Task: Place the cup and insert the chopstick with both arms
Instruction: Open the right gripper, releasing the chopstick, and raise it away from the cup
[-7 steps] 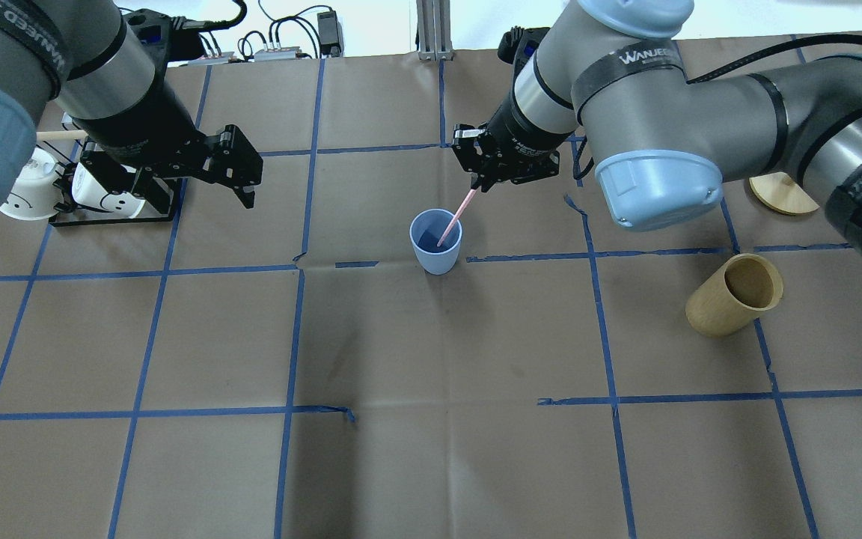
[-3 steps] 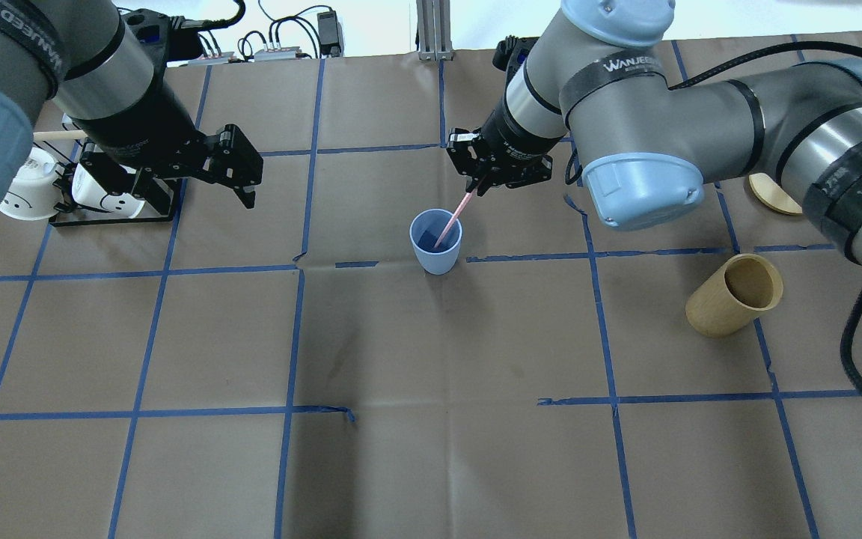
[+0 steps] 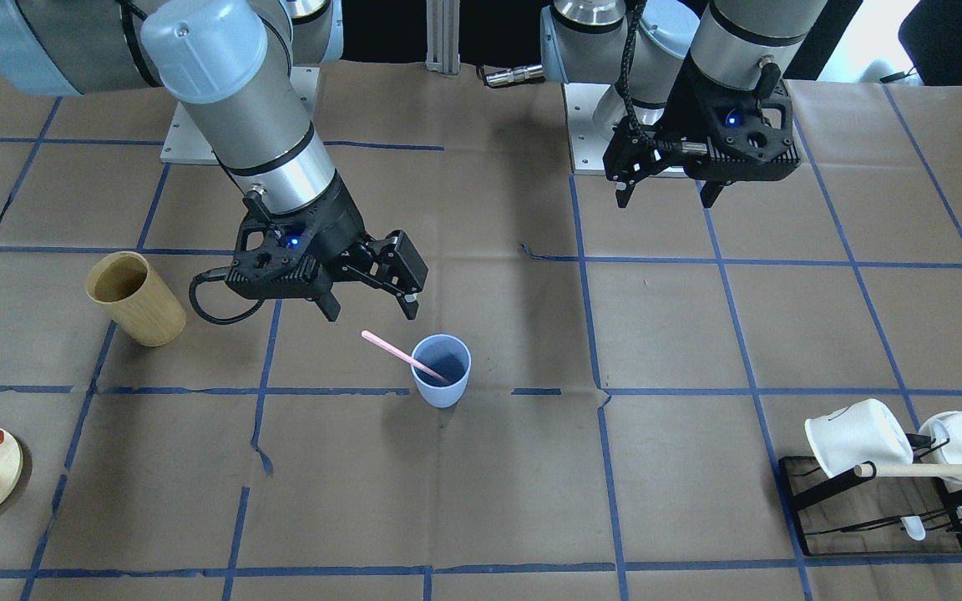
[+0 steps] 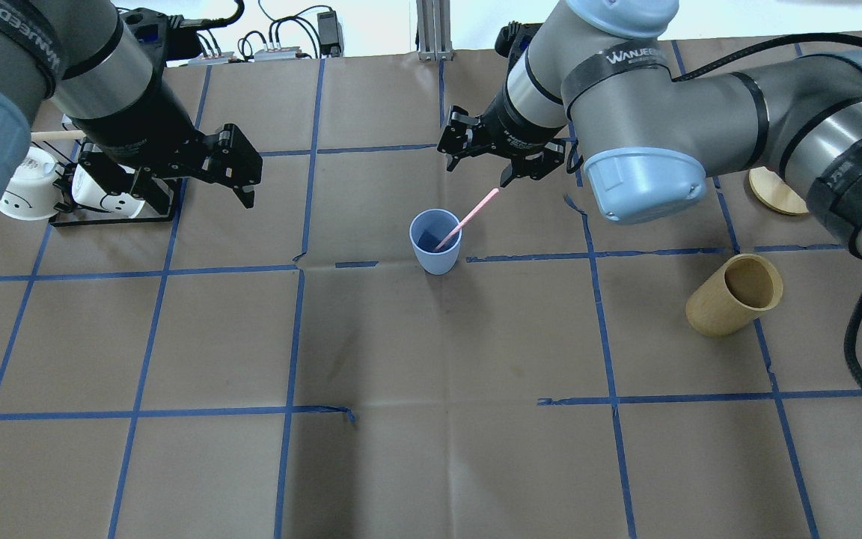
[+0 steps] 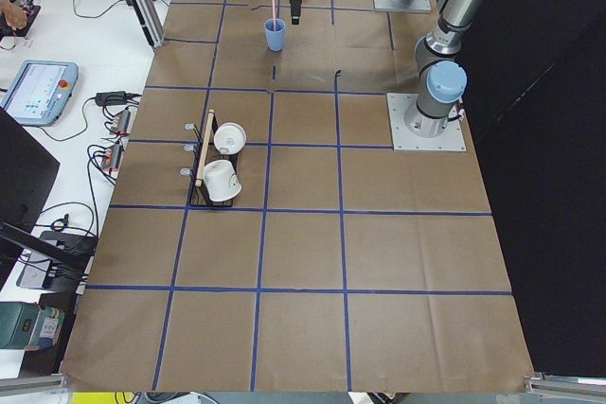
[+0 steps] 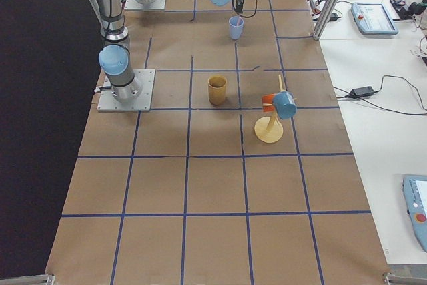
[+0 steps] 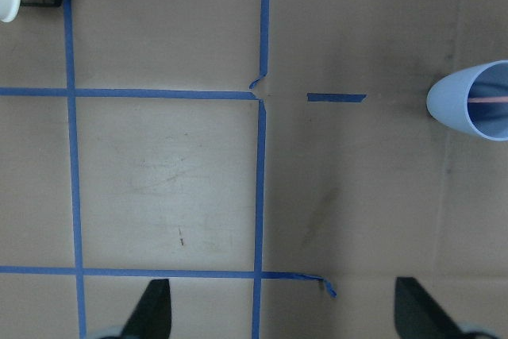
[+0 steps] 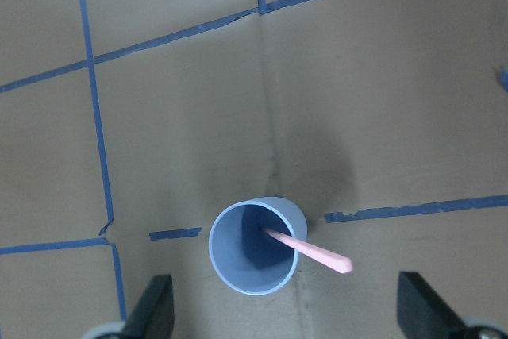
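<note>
right gripper (image 4: 480, 171): spread, empty, above cup (image 4: 435, 243) | chopstick (image 4: 468, 219): in cup, leaning on rim | left gripper (image 3: 665, 199): spread, well apart | step: insertion apparently complete | next: lift clear without brushing stick

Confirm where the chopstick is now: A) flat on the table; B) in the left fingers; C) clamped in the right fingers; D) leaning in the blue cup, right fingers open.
D: the chopstick leans on the rim of the cup, and the right gripper hangs open, clear of it.
</note>
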{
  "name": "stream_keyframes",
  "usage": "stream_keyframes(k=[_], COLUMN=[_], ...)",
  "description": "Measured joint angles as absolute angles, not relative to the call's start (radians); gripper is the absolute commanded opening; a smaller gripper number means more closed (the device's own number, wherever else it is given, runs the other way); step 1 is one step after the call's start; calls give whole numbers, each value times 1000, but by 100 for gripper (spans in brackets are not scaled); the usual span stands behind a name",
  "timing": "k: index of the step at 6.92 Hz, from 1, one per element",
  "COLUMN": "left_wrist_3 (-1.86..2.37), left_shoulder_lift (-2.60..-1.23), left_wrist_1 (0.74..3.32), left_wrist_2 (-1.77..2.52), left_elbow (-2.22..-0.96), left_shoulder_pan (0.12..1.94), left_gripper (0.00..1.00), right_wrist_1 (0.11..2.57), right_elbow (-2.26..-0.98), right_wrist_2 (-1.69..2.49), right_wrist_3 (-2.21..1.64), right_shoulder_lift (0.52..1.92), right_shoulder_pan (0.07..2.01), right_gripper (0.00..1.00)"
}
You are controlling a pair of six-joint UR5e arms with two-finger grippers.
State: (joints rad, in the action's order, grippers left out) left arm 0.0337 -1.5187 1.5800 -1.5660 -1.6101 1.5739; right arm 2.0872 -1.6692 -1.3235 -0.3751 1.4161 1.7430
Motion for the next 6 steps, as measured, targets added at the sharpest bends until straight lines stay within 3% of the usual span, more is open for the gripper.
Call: stream_keyframes(k=[6], left_wrist_3=[33], left_shoulder_lift=[-1517], left_wrist_1=[1584], left_wrist_2=[-1570], left_elbow=[-1607], left_shoulder_pan=[1574], left_gripper=[100], right_wrist_1=[1660], right_elbow=[-1663], right_wrist_2=[-1539], right_wrist_3=[-49], right_shoulder_lift=[1634], right_shoulder_pan=[1521], right_gripper=[99])
